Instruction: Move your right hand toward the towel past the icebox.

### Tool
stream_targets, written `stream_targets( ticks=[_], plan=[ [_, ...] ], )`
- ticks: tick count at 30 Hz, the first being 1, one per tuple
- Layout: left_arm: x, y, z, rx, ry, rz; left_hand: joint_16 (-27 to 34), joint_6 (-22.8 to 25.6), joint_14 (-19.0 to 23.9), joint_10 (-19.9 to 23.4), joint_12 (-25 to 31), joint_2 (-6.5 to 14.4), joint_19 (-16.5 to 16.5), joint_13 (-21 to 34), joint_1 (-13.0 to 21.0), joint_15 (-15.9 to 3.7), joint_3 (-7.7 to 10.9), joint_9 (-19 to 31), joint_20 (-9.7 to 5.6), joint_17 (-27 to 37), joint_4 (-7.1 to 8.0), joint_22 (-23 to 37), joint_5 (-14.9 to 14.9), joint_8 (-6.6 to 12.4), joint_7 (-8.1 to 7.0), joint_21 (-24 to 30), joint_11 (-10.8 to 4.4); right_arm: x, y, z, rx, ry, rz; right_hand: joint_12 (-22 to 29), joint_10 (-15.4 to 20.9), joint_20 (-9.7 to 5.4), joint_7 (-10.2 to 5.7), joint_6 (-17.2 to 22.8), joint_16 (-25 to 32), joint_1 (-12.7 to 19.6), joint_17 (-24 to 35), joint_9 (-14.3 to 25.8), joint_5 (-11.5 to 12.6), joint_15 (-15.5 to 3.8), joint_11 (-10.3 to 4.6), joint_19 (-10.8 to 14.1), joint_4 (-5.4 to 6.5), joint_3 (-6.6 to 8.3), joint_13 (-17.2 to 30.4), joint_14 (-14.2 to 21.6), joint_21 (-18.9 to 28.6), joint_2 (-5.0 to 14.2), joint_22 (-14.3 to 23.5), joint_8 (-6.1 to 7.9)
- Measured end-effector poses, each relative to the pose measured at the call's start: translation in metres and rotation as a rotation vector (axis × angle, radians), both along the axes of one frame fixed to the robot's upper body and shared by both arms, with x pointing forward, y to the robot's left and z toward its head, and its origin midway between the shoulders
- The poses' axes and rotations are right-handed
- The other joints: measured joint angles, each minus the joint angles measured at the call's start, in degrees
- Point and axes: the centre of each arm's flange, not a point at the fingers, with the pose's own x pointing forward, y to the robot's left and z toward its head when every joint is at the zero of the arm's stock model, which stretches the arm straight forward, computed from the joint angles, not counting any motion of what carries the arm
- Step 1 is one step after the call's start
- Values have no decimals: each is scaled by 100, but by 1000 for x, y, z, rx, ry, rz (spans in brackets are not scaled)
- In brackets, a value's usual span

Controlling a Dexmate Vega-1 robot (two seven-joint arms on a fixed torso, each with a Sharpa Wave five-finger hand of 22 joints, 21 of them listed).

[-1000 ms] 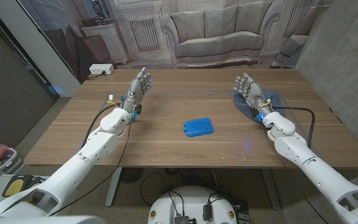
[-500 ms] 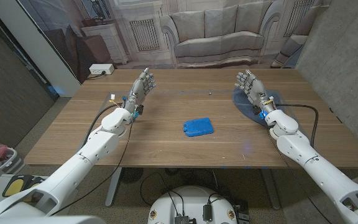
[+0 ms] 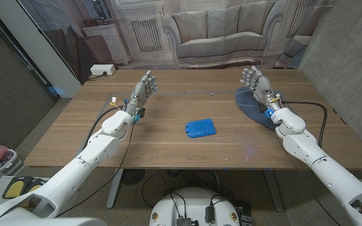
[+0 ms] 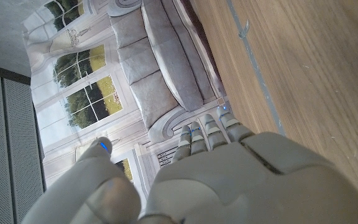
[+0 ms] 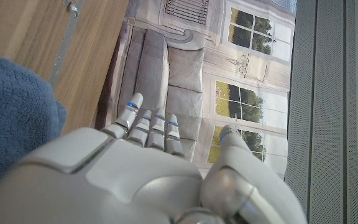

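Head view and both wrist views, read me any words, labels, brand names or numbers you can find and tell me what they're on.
There is no readable text in any view.
The blue icebox: plain, no label visible.
The dark blue towel: no tag or print visible.
The left hand and right hand: no markings to read.
The white box on the floor beyond the table: too small to read.

I see a printed sofa backdrop (image 3: 222, 31) behind the wooden table (image 3: 168, 147). Left of the backdrop sits a white power strip (image 3: 102, 69) on the floor.
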Motion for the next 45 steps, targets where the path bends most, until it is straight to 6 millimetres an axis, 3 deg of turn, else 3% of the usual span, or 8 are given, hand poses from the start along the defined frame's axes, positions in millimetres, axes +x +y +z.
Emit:
stream_targets(
  ticks=[45],
  plan=[
    [-19, 5, -12, -8, -9, 14, -44, 51, 19, 61, -32, 36, -46, 1, 36, 20, -40, -1, 0, 0, -40, -1, -1, 0, 11, -39, 0, -28, -31, 25, -38, -85, -133, -1, 164, 0, -42, 42, 21, 23, -79, -27, 0, -13, -21, 205, -65, -17, 0, 131, -132, 23, -1, 0]
  ],
)
